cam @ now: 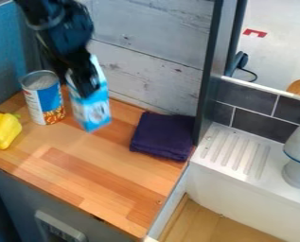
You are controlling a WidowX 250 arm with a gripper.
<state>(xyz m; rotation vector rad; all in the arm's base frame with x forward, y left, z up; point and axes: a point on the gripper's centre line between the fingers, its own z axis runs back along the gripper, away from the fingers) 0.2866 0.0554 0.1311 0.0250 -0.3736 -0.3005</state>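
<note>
One black gripper (85, 90) holds one blue-and-white carton (92, 114) above a wooden counter (76, 165). One can (46, 100) stands beside the carton, near one yellow pepper (4, 131) and one folded cloth (162, 134).

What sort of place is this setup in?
Likely a toy kitchen: there's a wood-block counter, a white drainboard with raised or grooved ribs, and a dark tiled backsplash.

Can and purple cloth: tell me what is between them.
The camera view shows the carton held between the can and the cloth, with the gripper at its upper part.
</note>
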